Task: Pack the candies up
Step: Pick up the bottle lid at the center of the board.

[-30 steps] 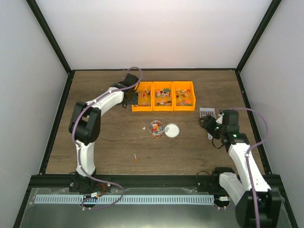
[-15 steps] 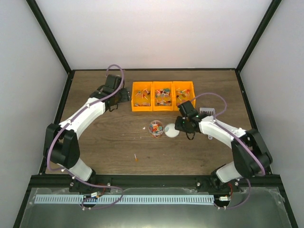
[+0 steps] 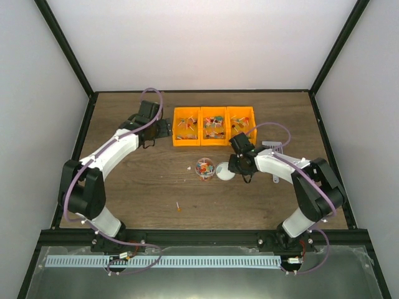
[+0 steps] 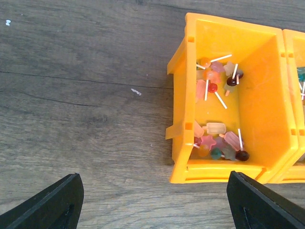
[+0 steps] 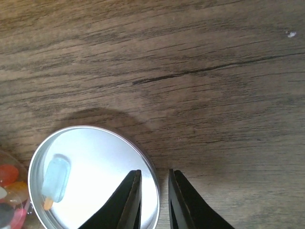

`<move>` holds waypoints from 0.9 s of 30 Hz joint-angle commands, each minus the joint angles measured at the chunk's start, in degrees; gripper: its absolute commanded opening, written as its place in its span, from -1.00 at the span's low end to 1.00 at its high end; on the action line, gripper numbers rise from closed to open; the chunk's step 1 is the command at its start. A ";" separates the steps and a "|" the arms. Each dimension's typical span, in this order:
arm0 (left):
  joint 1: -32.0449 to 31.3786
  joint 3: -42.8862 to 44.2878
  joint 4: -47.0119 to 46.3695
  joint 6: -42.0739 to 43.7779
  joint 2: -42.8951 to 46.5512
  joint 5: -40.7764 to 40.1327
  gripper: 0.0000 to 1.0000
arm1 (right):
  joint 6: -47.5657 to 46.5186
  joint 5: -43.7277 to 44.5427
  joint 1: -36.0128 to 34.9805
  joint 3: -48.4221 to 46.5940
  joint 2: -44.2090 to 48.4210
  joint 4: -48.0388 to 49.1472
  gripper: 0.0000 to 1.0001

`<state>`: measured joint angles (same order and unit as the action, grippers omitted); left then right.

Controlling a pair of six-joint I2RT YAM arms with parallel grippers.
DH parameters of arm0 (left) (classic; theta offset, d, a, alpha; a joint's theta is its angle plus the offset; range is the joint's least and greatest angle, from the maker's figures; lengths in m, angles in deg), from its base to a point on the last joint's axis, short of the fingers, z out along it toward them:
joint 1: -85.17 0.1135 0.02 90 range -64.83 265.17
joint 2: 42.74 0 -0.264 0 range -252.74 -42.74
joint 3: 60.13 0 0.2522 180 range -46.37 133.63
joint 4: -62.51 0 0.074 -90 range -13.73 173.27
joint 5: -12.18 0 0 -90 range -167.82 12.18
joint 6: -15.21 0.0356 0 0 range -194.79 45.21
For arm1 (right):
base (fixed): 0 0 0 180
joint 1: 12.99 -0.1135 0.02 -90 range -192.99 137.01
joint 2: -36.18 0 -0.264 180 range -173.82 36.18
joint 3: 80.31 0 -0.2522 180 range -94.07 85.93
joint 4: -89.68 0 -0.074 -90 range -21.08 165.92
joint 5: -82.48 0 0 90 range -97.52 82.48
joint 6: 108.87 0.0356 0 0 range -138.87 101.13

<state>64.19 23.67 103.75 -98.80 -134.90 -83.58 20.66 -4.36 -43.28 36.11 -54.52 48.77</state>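
Observation:
Candies (image 4: 217, 143) of mixed colours lie in the orange three-part bin (image 3: 214, 126); more fill a small clear cup (image 3: 204, 168). Beside the cup lies a round silver lid (image 5: 90, 176) with one pale blue candy (image 5: 57, 175) on it. My right gripper (image 5: 155, 174) straddles the lid's right rim, one finger over the lid and one over the wood. Its jaws are narrow, with slim gaps still showing on both sides of the rim. My left gripper (image 4: 152, 200) hangs wide open and empty over bare wood at the bin's left end (image 4: 186, 95).
A grey slotted scoop (image 3: 273, 149) lies partly under the right arm. One stray candy (image 3: 178, 206) lies on the wood toward the near edge, and another (image 3: 189, 167) sits just left of the cup. Dark frame rails border the table.
My right arm swung in from the right side to the lid and its jaws narrowed a lot. The left arm rose by the bin's left end and opened slightly wider.

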 commanded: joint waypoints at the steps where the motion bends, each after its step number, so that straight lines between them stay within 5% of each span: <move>1: 0.32 -0.41 -0.79 -0.06 -1.00 0.03 0.69 | -0.32 0.27 -0.63 0.09 -1.01 1.76 -0.64; 7: 0.56 -0.63 -0.64 -0.05 -1.07 0.34 0.69 | -0.33 -0.68 -0.63 0.66 -2.56 2.70 -0.67; 16: 1.02 -0.66 -0.68 -0.24 -1.11 1.13 0.69 | -0.24 -0.17 -0.58 0.82 -1.67 2.77 -0.98; 27: 1.15 -0.73 -1.06 -0.75 -1.29 2.82 0.70 | -0.19 -1.50 -0.48 3.03 7.31 2.21 -0.99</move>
<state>65.00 23.56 103.77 -98.87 -135.49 -81.96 20.64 -5.74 -43.30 37.97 -51.92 50.93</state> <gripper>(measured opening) 0.846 0.025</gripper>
